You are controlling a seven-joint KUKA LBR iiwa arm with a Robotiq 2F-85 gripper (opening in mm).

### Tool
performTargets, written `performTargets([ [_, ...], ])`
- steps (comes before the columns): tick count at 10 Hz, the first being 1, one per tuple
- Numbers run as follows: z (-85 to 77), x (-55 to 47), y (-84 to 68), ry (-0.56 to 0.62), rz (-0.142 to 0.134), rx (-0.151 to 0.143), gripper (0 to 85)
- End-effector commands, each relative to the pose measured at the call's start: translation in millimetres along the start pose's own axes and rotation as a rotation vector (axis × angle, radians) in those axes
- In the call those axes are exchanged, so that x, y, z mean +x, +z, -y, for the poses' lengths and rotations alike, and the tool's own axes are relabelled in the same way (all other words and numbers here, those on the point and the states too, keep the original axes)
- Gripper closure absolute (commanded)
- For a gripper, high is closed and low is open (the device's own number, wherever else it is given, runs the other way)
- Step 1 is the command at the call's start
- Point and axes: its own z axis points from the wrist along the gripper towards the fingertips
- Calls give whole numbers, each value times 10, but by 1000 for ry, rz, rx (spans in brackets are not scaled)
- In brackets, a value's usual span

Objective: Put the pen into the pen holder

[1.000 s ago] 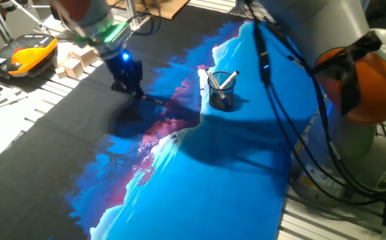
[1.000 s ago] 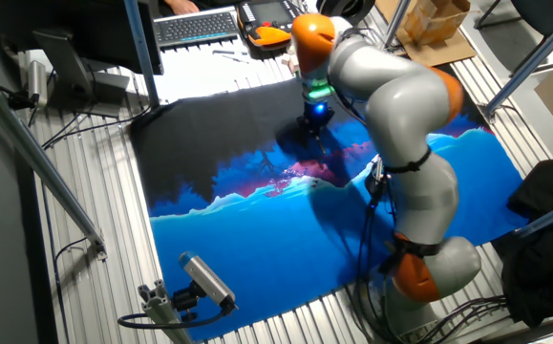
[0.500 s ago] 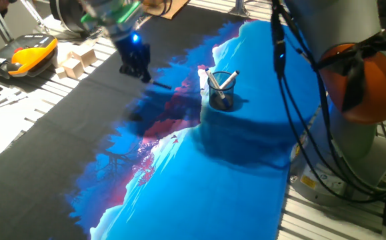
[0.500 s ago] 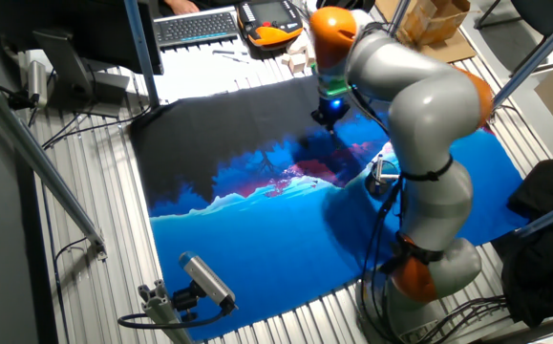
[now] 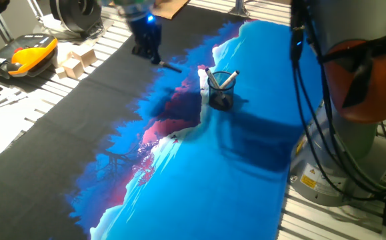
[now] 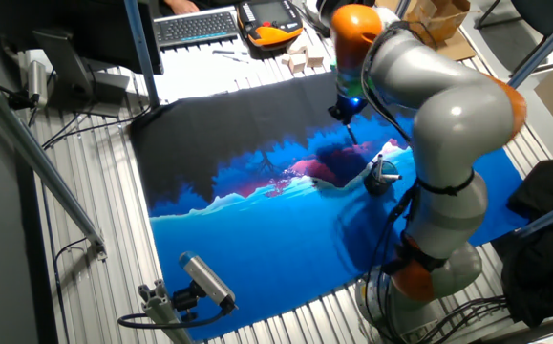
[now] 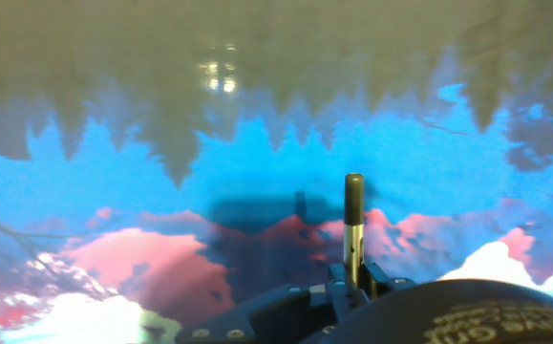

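Observation:
My gripper (image 5: 151, 55) is shut on the pen (image 5: 169, 67), a thin dark pen that sticks out sideways from the fingers above the black-and-blue cloth. In the hand view the pen (image 7: 353, 229) stands straight out from between the closed fingers. The pen holder (image 5: 221, 93), a dark mesh cup with two pale pens in it, stands on the cloth to the right of and nearer than the gripper. In the other fixed view the gripper (image 6: 346, 114) hangs above and left of the pen holder (image 6: 382, 178).
Wooden blocks (image 5: 77, 60) and an orange-and-black handset (image 5: 21, 55) lie left of the cloth. A keyboard (image 6: 198, 25) sits at the table's far side. The arm's cables (image 5: 313, 100) hang right of the cup.
The gripper has risen from the cloth with the pen in it and moved toward the far side and right, closer to the pen holder. The cup has not moved.

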Motion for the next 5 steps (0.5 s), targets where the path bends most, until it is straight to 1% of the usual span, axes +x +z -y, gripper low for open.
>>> performTargets([
  [1, 33, 14, -9, 1, 7, 3, 850],
  [2, 71, 46, -4, 3, 24, 16, 850],
  [4, 173, 148, -9, 26, 62, 43, 850],
  [5, 219, 192, -34, 47, 62, 39, 850],
])
